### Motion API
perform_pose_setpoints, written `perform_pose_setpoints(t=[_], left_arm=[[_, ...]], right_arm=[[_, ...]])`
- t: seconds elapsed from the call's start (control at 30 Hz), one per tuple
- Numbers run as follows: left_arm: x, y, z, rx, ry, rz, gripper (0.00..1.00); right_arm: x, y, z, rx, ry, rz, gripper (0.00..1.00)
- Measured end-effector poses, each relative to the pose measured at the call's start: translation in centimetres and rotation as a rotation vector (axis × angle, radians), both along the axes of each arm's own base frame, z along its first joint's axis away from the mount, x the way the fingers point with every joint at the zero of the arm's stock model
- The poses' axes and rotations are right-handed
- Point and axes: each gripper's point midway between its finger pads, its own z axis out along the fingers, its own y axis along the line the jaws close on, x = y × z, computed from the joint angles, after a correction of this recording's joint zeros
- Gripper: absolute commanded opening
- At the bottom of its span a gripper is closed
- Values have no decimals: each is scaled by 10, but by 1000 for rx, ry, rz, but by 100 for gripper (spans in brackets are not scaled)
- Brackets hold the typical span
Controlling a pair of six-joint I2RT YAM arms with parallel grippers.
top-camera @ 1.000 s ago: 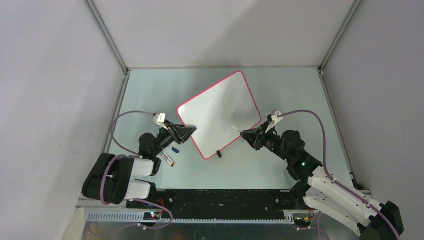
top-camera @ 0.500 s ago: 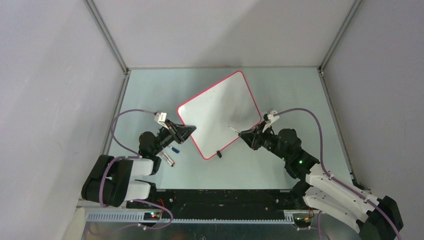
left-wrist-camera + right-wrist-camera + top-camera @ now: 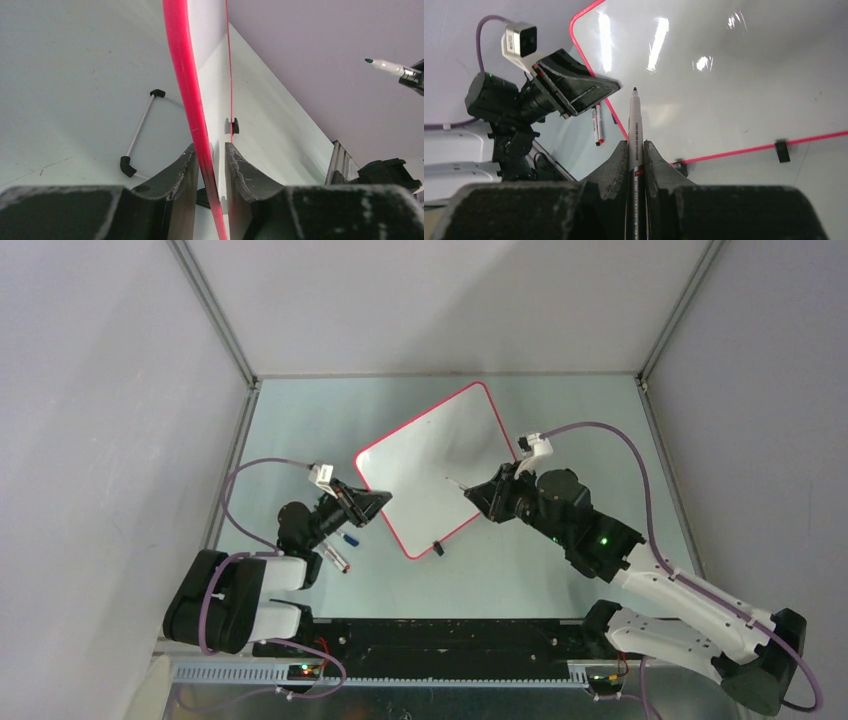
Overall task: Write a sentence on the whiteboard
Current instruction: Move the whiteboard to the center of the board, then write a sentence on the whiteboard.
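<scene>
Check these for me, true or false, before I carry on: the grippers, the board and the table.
1. The right gripper holds an uncapped marker. True.
2. The left gripper is open, clear of the whiteboard. False: it is shut on the board's red rim.
3. A sentence is written on the whiteboard. False: no writing shows.
4. A second marker lies on the table by the left arm. True.

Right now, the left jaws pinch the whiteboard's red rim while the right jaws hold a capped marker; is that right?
Not quite: the marker is uncapped, its dark tip bare in the right wrist view. The left jaws do pinch the whiteboard rim.
</scene>
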Motion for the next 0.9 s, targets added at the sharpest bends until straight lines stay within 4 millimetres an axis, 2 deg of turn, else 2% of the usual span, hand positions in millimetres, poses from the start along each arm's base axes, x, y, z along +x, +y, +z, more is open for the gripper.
perform_pose_setpoints(t=[0.13, 0.3, 0.4, 0.47, 0.6, 0.77, 0.9], left_arm=[[0, -1, 2, -1, -4, -8, 30], [-1, -2, 0, 1, 3, -15, 27], [-1, -2, 0, 1, 3, -15, 25], [0, -2, 0, 1, 3, -15, 25], [0, -2, 0, 0, 3, -15, 24], [0, -2, 0, 0, 3, -15, 24], [0, -1, 0, 0, 4, -14, 23]], right_arm=[[-1, 1, 6, 21, 114, -86, 0], [-3, -3, -13, 19, 239, -120, 0], [-1, -6, -14, 39, 283, -68, 0], [-6, -2, -8, 55, 280, 53, 0], [-13, -1, 17, 156, 199, 258, 0], [-15, -17, 20, 191, 144, 266, 0], [-11, -22, 17, 171, 147, 248, 0]])
